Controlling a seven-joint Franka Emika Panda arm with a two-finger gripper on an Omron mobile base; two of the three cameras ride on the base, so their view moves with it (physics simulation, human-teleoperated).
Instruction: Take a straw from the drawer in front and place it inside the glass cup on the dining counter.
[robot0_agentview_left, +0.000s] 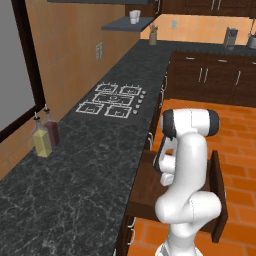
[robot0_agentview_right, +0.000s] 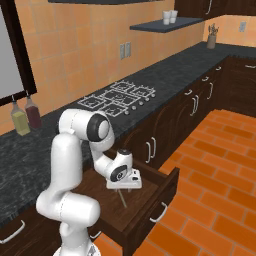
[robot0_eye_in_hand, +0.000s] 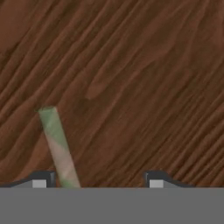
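The dark-brown wooden drawer (robot0_agentview_right: 156, 199) is pulled out under the black counter, and it also shows beside the arm (robot0_agentview_left: 144, 186). My gripper (robot0_agentview_right: 122, 190) reaches straight down into it. A thin pale straw (robot0_agentview_right: 121, 199) lies on the drawer floor just below the hand. In the hand view the straw (robot0_eye_in_hand: 57, 144) slants up from beside the left fingertip, over the wood-grain drawer floor (robot0_eye_in_hand: 140, 78). The gripper (robot0_eye_in_hand: 98, 180) is open, its tips wide apart on either side of the straw's lower end. The glass cup and the dining counter are out of view.
A black speckled counter (robot0_agentview_left: 75, 180) runs along the wall with a cooktop (robot0_agentview_left: 114, 100) and two bottles (robot0_agentview_left: 44, 139). Dark cabinet doors (robot0_agentview_right: 192, 107) line its front. Orange tile floor (robot0_agentview_right: 215, 170) lies in front of the drawer's silver handle (robot0_agentview_right: 159, 213).
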